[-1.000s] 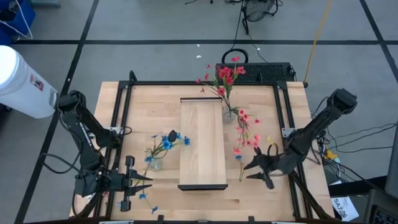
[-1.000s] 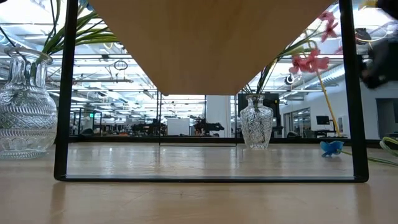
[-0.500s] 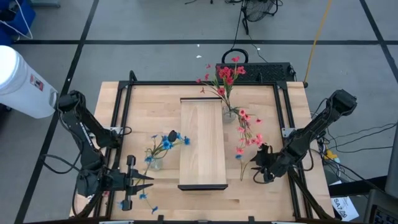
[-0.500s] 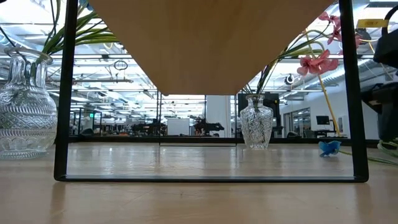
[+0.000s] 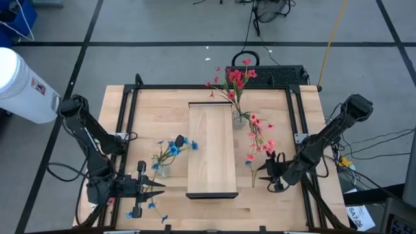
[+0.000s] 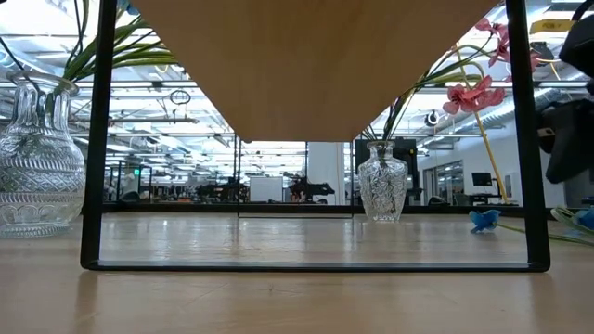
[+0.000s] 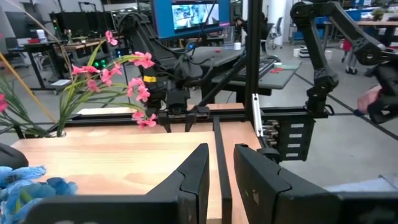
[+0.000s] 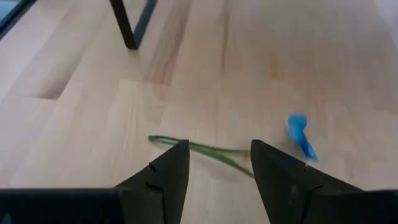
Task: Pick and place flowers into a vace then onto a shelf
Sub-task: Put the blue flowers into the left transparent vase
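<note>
Left end effector (image 5: 158, 187) advanced toward shelf (image 5: 211, 148); right end effector (image 5: 261, 175) hovers low.

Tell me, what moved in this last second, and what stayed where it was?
The left gripper slid a little toward the shelf. The right gripper turned and moved lower, jaws apart over a green stem on the table. Both vases stayed put.

The shelf (image 6: 316, 65) runs off the low view's upper edge (blurred too); its raised frame hides distant flowers (image 6: 473, 93).
</note>
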`<state>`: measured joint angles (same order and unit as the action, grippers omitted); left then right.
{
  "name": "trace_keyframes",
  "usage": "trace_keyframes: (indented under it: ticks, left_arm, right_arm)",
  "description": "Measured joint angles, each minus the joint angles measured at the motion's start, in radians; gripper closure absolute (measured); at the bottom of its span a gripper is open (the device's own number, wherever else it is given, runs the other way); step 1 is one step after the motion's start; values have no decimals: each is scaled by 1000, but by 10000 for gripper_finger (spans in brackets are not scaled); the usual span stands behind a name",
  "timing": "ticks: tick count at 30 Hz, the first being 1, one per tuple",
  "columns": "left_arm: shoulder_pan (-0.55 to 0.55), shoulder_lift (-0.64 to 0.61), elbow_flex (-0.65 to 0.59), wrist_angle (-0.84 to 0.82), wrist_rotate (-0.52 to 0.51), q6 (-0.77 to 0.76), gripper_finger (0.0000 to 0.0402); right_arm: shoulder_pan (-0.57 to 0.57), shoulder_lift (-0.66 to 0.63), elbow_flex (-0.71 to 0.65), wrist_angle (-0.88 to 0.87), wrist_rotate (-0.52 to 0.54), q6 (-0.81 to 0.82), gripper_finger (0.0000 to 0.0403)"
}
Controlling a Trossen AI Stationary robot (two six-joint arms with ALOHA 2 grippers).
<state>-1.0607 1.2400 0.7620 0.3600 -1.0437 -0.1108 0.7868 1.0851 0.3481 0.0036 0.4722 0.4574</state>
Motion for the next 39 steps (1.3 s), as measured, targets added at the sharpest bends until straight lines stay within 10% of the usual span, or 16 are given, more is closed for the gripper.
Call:
trace_keyframes:
  ticks: [20,32,39]
  left_arm:
    - [0,0,0,-12,-1,-10,321]
    - [0,0,0,-29,-1,-31,321]
    - [0,0,0,-46,-4,-49,321]
  right_arm:
    - [-106,23,0,-179,-58,27,244]
    - [-105,32,0,-75,-184,61,392]
    - [-81,38,0,-40,-190,159,400]
